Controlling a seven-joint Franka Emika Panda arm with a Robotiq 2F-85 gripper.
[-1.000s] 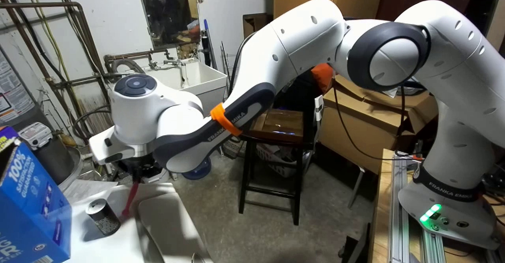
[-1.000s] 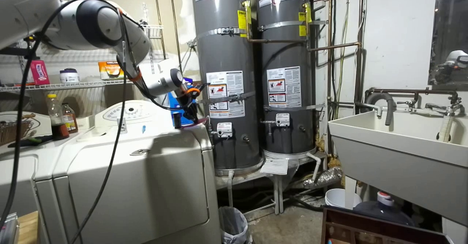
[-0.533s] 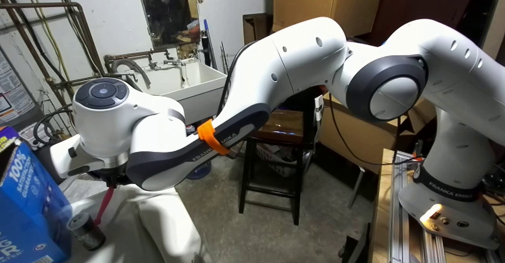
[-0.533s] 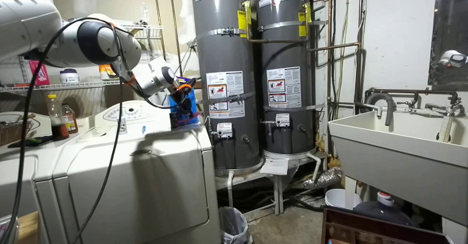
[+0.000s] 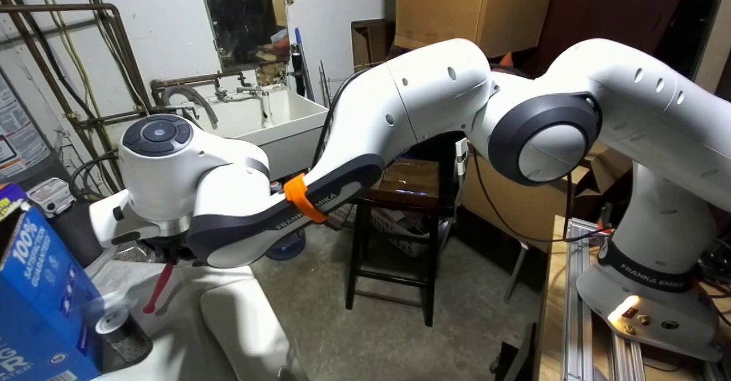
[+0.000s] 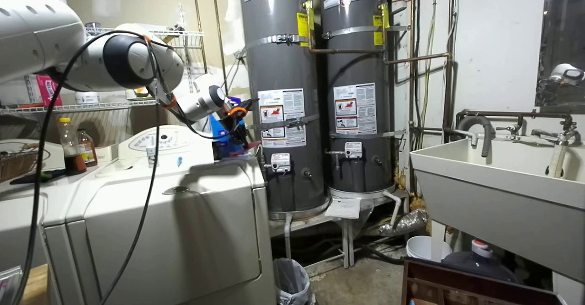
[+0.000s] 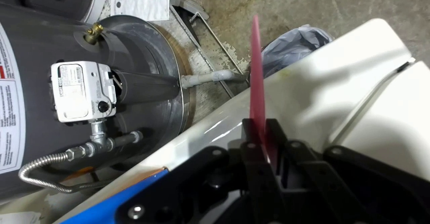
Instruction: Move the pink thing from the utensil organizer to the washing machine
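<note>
The pink thing [image 5: 159, 288], long and thin, is clamped in my gripper [image 7: 260, 126], between the two black fingers. It points down and slants in an exterior view, and also shows in the wrist view [image 7: 257, 76]. My gripper, also in an exterior view [image 6: 238, 136], hangs over the end of the white washing machine [image 6: 151, 241]. The machine's glossy top also shows in an exterior view [image 5: 243, 312] and the wrist view [image 7: 336, 73]. I cannot tell whether the pink tip touches the top. The brown compartmented utensil organizer [image 6: 475, 275] sits on a stool [image 5: 394, 284].
A dark can [image 5: 124, 335] stands on the machine close to the pink tip. A blue box [image 5: 45, 307] is beside it, also in the wrist view [image 7: 117, 197]. Grey water heaters [image 6: 283, 76] stand close past the machine's end. A white utility sink [image 6: 498, 177] is farther off.
My elbow has lowered. My gripper swung toward the blue box, then partly back. The can has shifted toward the box and now stands apart from the pink tip. The base light turned from green to yellowish.
</note>
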